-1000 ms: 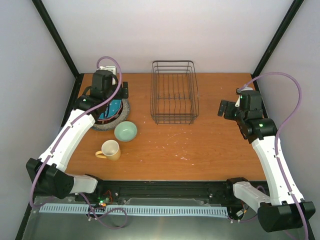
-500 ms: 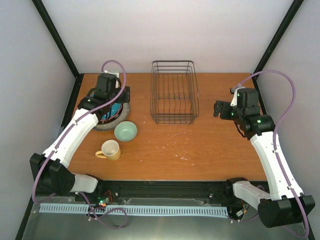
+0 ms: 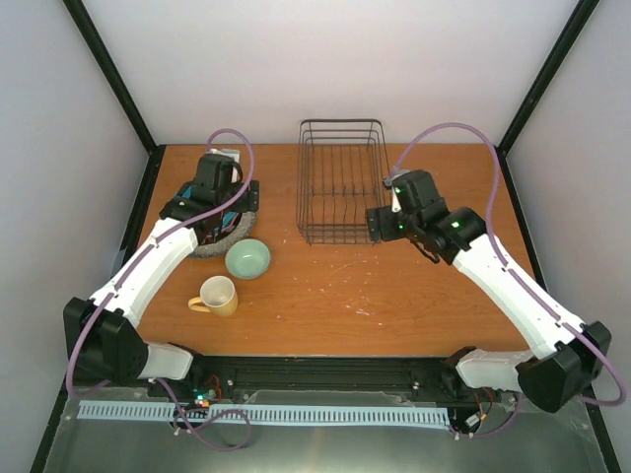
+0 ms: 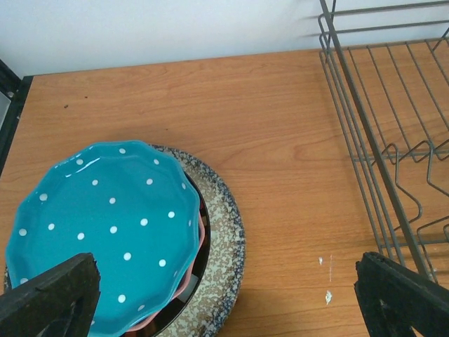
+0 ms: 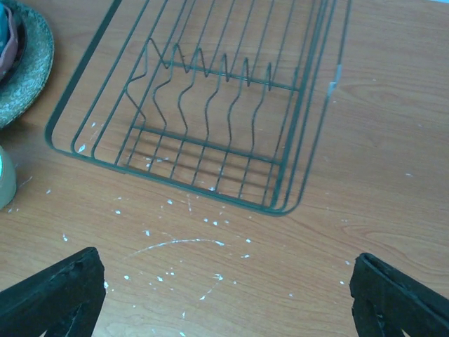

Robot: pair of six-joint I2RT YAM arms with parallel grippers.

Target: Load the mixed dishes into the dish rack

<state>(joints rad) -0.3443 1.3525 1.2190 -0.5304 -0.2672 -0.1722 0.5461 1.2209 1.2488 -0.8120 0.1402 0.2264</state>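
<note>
The dark wire dish rack [image 3: 341, 182] stands empty at the table's back centre; it also shows in the right wrist view [image 5: 210, 105] and the left wrist view [image 4: 393, 140]. A blue dotted plate [image 4: 105, 225] lies on a pink-red plate [image 4: 191, 270], on a grey speckled plate [image 4: 223, 246], at the back left [image 3: 219, 242]. A pale green bowl [image 3: 247, 259] and a yellow mug [image 3: 217, 295] sit in front of the stack. My left gripper [image 3: 219, 209] hovers open above the stack. My right gripper [image 3: 383, 223] is open above the table by the rack's front right corner.
White scuff marks [image 5: 182, 242] dot the wood in front of the rack. The bowl's rim shows at the left edge of the right wrist view [image 5: 5, 186]. Black frame posts and white walls enclose the table.
My right arm has swung left from the table's right side to the rack's front right corner. My left gripper has moved down a little over the plate stack.
</note>
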